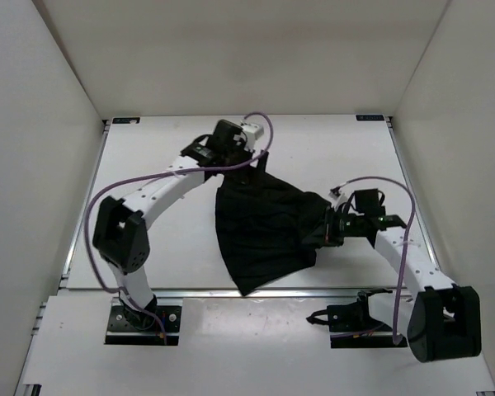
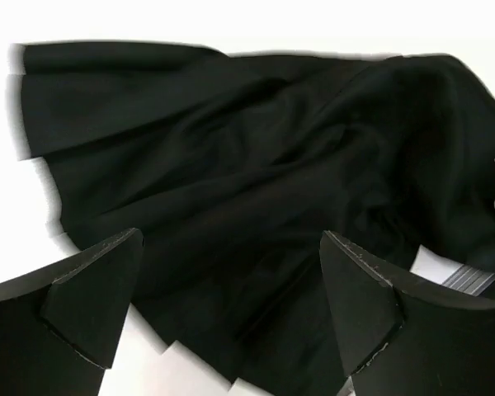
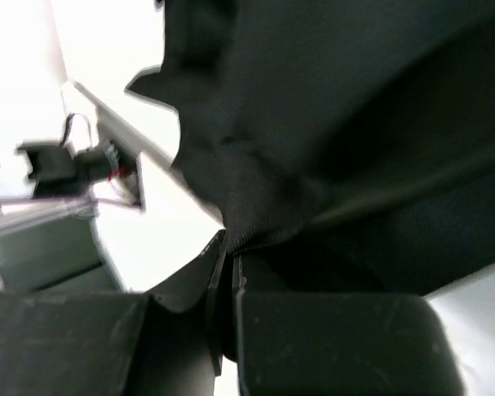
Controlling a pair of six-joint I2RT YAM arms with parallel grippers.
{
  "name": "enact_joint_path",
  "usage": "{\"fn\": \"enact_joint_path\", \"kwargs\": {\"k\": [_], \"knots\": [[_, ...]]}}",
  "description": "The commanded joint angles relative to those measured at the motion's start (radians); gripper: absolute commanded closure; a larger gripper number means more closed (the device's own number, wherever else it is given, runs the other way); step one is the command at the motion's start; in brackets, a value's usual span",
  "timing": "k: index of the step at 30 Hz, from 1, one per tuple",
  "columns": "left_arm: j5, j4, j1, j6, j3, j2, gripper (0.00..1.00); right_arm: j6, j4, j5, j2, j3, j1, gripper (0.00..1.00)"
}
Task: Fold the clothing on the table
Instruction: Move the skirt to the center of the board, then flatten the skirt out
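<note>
The black clothing (image 1: 264,227) lies rumpled in the middle of the white table (image 1: 165,247), its lower point near the front rim. My left gripper (image 1: 247,162) hovers over the garment's far corner. In the left wrist view it (image 2: 231,243) stands wide open with the dark fabric (image 2: 256,165) spread below and nothing between its fingers. My right gripper (image 1: 327,228) is at the garment's right edge. The right wrist view shows it (image 3: 228,247) shut on a bunched fold of the fabric (image 3: 330,124), which lifts away from the tabletop (image 3: 169,239).
White walls (image 1: 49,124) enclose the table on three sides. A thin metal rim (image 1: 190,291) runs along the front edge, with both arm bases just past it. Purple cables (image 1: 396,186) loop over each arm. A black connector (image 3: 54,161) sits past the rim.
</note>
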Motion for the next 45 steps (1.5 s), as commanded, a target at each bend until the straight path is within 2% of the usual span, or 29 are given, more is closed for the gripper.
{"fn": "enact_joint_path", "kwargs": {"k": [1, 4, 8, 11, 13, 14, 16, 17, 20, 22, 23, 31, 34, 36, 38, 42, 45], "knots": [[0.043, 0.073, -0.055, 0.045, 0.036, 0.067, 0.01, 0.179, 0.151, -0.095, -0.118, -0.123, 0.083, 0.99], [0.07, 0.138, -0.074, 0.037, 0.053, 0.147, 0.01, 0.272, 0.162, -0.088, -0.233, -0.221, 0.13, 1.0], [0.138, 0.263, -0.097, 0.02, 0.048, 0.233, 0.01, 0.223, -0.121, -0.022, -0.316, -0.288, 0.019, 1.0], [0.118, 0.368, -0.143, 0.031, 0.019, 0.26, 0.01, 0.206, -0.227, 0.029, -0.364, -0.295, -0.035, 0.99], [0.056, 0.319, -0.192, 0.052, 0.079, 0.315, 0.04, 0.226, -0.234, 0.037, -0.385, -0.295, -0.028, 1.0], [0.034, 0.26, -0.201, 0.07, 0.134, 0.36, 0.09, 0.255, -0.217, 0.037, -0.392, -0.302, -0.021, 1.0], [-0.064, 0.152, -0.248, 0.087, 0.253, 0.453, 0.35, 0.308, -0.171, 0.018, -0.404, -0.329, 0.014, 1.0], [-0.093, 0.09, -0.267, 0.083, 0.28, 0.474, 0.4, 0.339, -0.131, 0.021, -0.407, -0.34, 0.029, 0.99], [-0.162, 0.032, -0.267, 0.055, 0.304, 0.518, 0.71, 0.355, -0.096, 0.035, -0.401, -0.34, 0.042, 1.0], [-0.19, 0.011, -0.255, 0.029, 0.285, 0.538, 0.96, 0.318, -0.115, 0.052, -0.361, -0.316, 0.011, 1.0], [-0.189, -0.001, -0.243, 0.009, 0.277, 0.544, 0.99, 0.291, -0.141, 0.055, -0.352, -0.294, -0.023, 1.0], [-0.233, -0.112, -0.129, -0.128, 0.254, 0.56, 1.0, 0.08, -0.227, 0.176, -0.122, -0.044, -0.155, 1.0], [-0.158, -0.046, -0.037, -0.207, 0.127, 0.486, 1.0, 0.025, -0.212, 0.214, -0.015, 0.068, -0.166, 1.0], [-0.141, 0.0, 0.039, -0.234, 0.001, 0.399, 1.0, -0.013, -0.205, 0.231, 0.059, 0.135, -0.185, 0.99], [-0.133, 0.026, 0.085, -0.241, -0.057, 0.35, 1.0, -0.052, -0.185, 0.225, 0.177, 0.201, -0.211, 1.0], [-0.161, 0.009, 0.121, -0.238, -0.134, 0.247, 1.0, -0.139, -0.204, 0.256, 0.387, 0.417, -0.209, 0.99], [-0.14, 0.037, 0.11, -0.248, -0.186, 0.199, 1.0, -0.176, -0.237, 0.244, 0.594, 0.644, -0.172, 0.89]]}}
